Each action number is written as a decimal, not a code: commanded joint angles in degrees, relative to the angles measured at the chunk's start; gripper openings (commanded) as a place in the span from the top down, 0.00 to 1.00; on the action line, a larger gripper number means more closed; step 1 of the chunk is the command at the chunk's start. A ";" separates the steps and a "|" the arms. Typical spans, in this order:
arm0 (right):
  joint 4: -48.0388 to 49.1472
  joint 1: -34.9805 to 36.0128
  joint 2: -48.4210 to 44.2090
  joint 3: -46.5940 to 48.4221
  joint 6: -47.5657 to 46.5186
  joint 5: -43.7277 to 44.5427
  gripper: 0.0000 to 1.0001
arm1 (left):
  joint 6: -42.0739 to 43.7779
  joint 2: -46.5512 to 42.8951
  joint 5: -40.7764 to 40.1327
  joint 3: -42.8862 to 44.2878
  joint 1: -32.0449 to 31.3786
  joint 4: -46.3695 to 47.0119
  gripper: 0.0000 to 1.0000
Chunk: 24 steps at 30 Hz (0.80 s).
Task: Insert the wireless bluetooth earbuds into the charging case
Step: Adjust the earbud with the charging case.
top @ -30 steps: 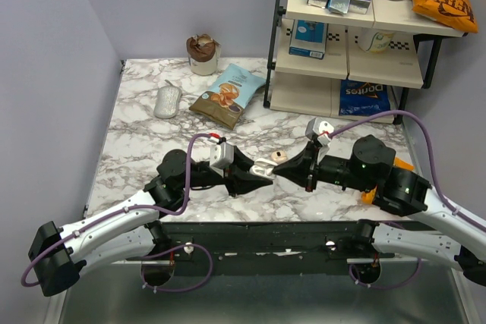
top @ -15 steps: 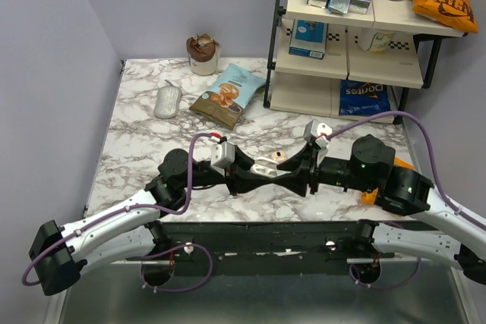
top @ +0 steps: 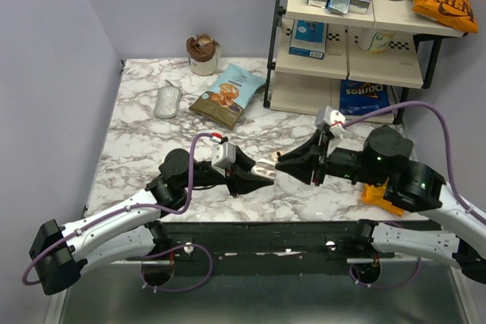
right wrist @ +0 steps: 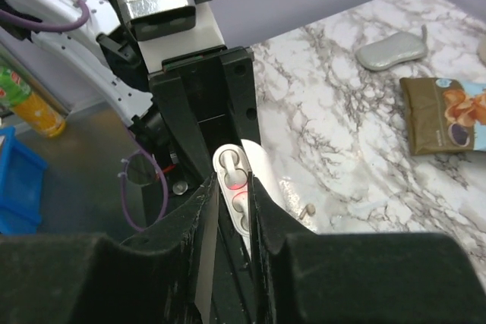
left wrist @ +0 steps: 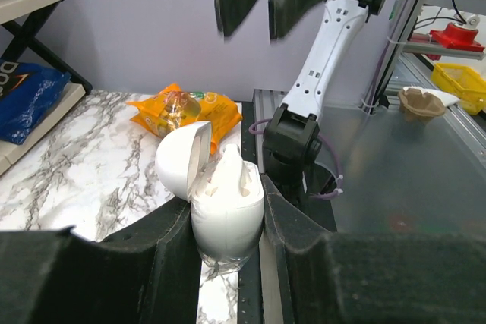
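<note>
Marbled white tabletop [top: 137,149] is seen under lilac walls, with a black-framed shelf rack [top: 277,58] stocked with boxes and packets at the far right. A grey oval pouch [top: 168,101] and a pale blue snack bag [top: 228,95] lie well apart from the arms, towards the rear. Near the front edge, at the middle of the table, the charging case [left wrist: 225,206] is held upright above the marble by the left gripper [top: 257,176]. That gripper's two dark fingers are pressed firmly against the sides of the case's lower half. The case's lid [left wrist: 184,158] is swung open and tilted back to one side. From the case's body the earbuds [left wrist: 229,174] are seen rising as whitish rounded lumps, too blurred for their seating to be judged. The right gripper [top: 278,163] is pointed at the case from the opposite side, its tips just beside the open top. Its jaws are parted only a little, and nothing is seen gripped between them. Through that narrow gap, in the right wrist view, the case's pale inner face is seen with reddish glints in its wells. A small pale piece [right wrist: 307,209] lies on the marble near the case; what it is cannot be told. An orange packet [left wrist: 182,111] lies on the table behind the case in the left wrist view.
</note>
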 commanded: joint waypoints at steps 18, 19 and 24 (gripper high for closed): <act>-1.40 -0.02 5.82 -1.58 0.20 -2.72 0.62 | -0.39 1.18 1.22 1.19 -0.67 2.24 1.00; -0.53 -0.02 4.34 -2.11 0.81 -2.38 0.61 | -0.21 1.18 1.04 1.46 -0.67 0.85 1.00; 2.82 -0.02 0.37 -3.70 1.96 -0.44 0.52 | -0.65 1.71 0.51 1.90 -0.67 -0.49 1.00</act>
